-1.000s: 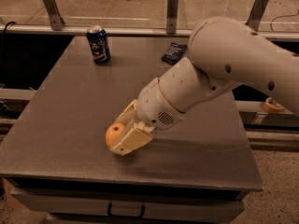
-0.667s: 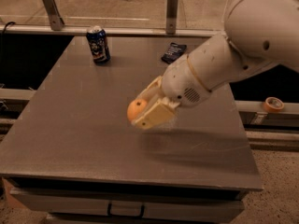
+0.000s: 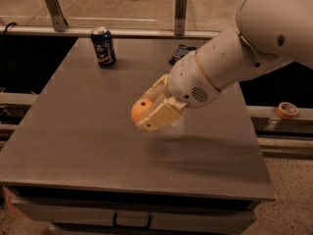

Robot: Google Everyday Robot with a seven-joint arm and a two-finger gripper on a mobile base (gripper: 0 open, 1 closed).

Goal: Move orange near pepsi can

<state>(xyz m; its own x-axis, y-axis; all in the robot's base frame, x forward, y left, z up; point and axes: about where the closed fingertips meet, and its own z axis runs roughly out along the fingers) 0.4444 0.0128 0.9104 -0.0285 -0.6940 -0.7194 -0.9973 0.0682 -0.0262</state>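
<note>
1 orange (image 3: 140,108), 1 pepsi can (image 3: 103,46), 1 packet (image 3: 180,53), 1 tape roll (image 3: 287,109), 1 hand (image 3: 148,114) above table (image 3: 73,131).

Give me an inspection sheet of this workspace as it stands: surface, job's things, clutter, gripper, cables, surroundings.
Surface: flat grey tabletop, no spills seen.
Job's things: small round orange fruit held mid-table, apparently lifted off the surface; upright dark blue Pepsi can with silver top at the far left, well apart from the fruit.
Clutter: flat dark snack packet at the far edge, right of the can.
Gripper: cream two-finger gripper over the table's middle, shut on the fruit.
Cables: black cable at the left, off the table.
Surroundings: metal rail posts behind the table; tape roll on the right ledge.
</note>
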